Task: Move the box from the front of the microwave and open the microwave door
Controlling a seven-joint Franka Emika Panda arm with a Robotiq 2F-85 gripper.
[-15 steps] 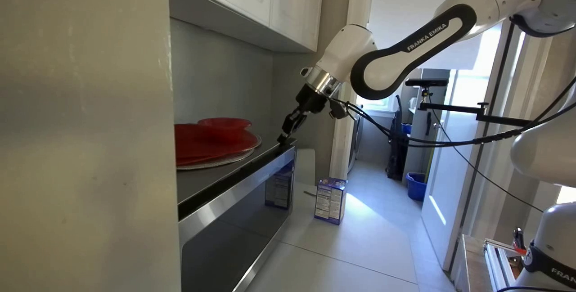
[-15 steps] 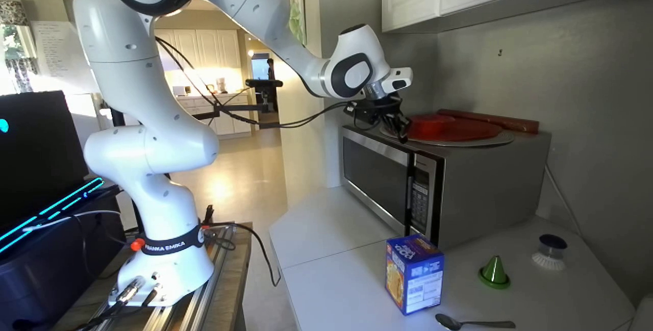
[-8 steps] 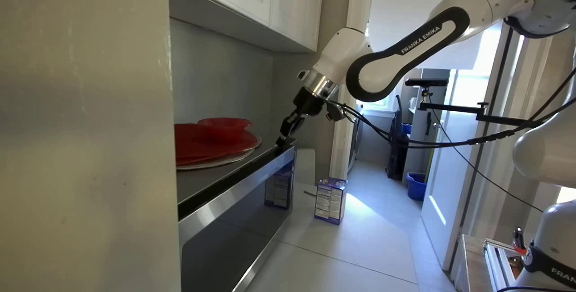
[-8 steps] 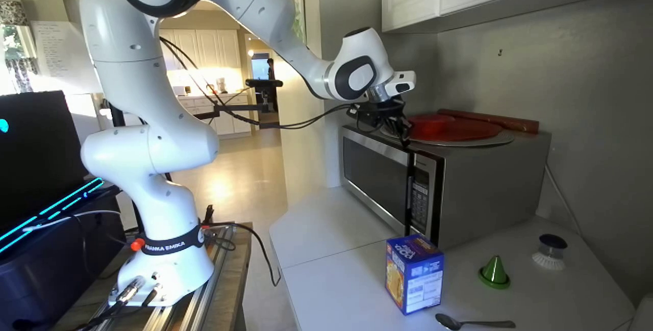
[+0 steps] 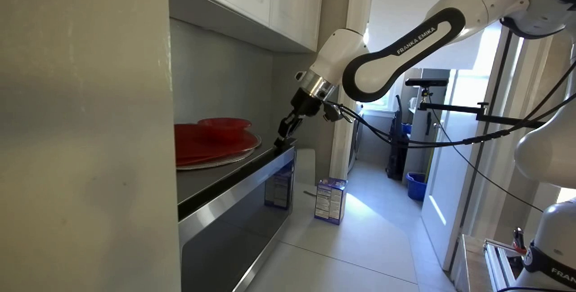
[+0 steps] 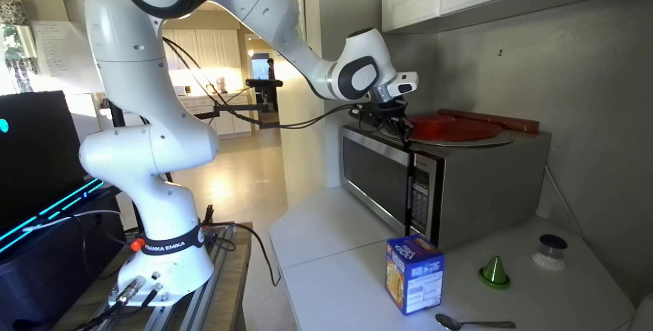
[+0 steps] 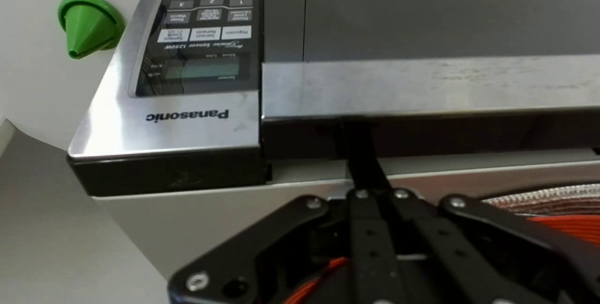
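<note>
Purple-blue cardboard, small and boxy: the box [image 6: 414, 274] stands upright on a white counter [image 6: 331, 229]. In an exterior view it is near, in front of the microwave [image 6: 495, 188] at its right end. White lettering crosses its top, the left face carries a picture of golden food, and the right face holds white printed panels. It sits apart from the microwave, and in an exterior view its dim reflection [image 5: 278, 190] shows at the far end of the microwave door [image 5: 225, 242].

The microwave is a large silver-grey block, its control panel [image 7: 208, 27] upside down in the wrist view. The door — dark glass in a shiny silver frame with a black top edge — sits slightly forward of the panel, a pale strip showing behind that edge.

A white robot arm [image 6: 278, 15] extends over the counter, its black gripper [image 5: 280, 141] angled down to the top of the door, close to the panel. The two fingers are closed against each other; their dark tips overlap the black edge, and whether they dip behind it is hard to tell.

On top of the microwave, a red round item [image 6: 456, 130] rests on a silver-rimmed tray [image 6: 497, 140]. Right of the box lie a spoon [image 6: 450, 322], near, and a green cone [image 6: 494, 272], farther.
</note>
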